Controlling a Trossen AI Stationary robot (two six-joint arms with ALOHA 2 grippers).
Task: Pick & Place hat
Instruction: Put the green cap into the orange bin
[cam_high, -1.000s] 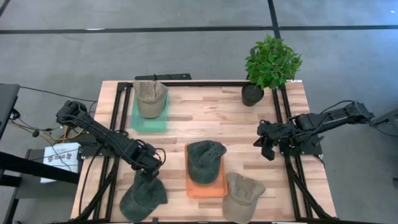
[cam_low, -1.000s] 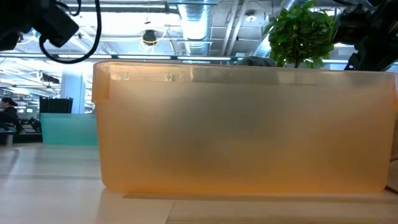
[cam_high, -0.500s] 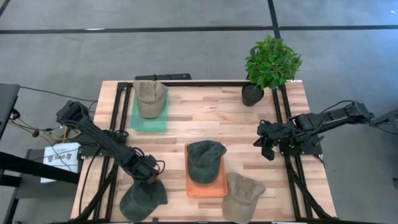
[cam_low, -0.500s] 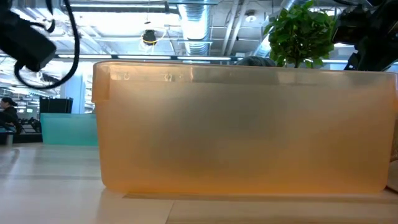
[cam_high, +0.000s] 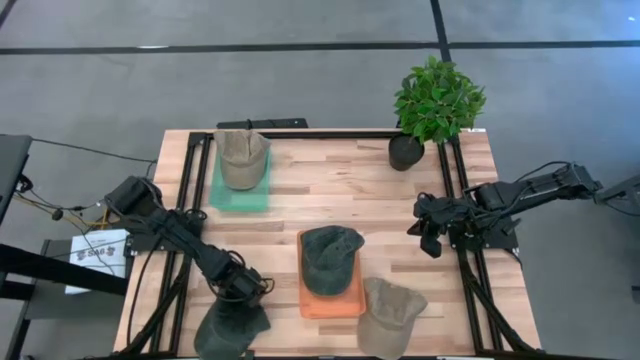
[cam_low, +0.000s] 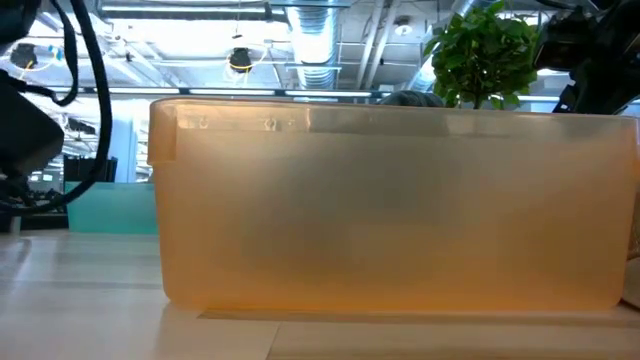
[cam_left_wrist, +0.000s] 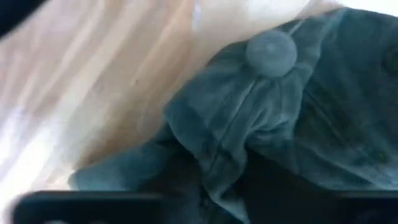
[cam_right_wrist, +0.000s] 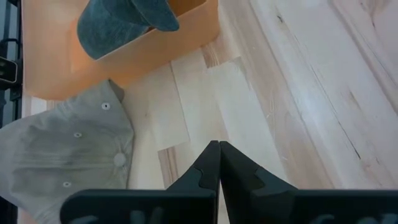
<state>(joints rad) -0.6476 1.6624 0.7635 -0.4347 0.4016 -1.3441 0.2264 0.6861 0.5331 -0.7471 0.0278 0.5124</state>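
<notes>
A dark green hat (cam_high: 230, 330) lies on the table's near left corner, and my left gripper (cam_high: 243, 292) is down on its crown. In the left wrist view the hat (cam_left_wrist: 311, 112) covers the right and lower middle of the picture, its top button (cam_left_wrist: 270, 53) just beyond my gripper (cam_left_wrist: 217, 180). A second dark hat (cam_high: 330, 255) sits in the orange tray (cam_high: 310, 300). One tan hat (cam_high: 392, 312) lies right of that tray; another (cam_high: 242, 158) rests on the green tray (cam_high: 225, 195). My right gripper (cam_high: 428, 235) waits shut near the right edge. My left gripper comes down on the dark green hat from above, at the far part of its crown near the top button. A raised fold of the crown's cloth (cam_left_wrist: 214, 140) stands bunched between the fingers. The hat lies on the table.
A potted plant (cam_high: 435, 100) stands at the far right corner. The orange tray's wall (cam_low: 400, 210) fills the low view. Below my right gripper (cam_right_wrist: 219, 149) there is bare wood, with the tan hat (cam_right_wrist: 68, 155) and orange tray (cam_right_wrist: 124, 56) beyond it.
My left gripper has gone toward the table's near edge and down onto the dark green hat's crown. The right arm has kept still.
</notes>
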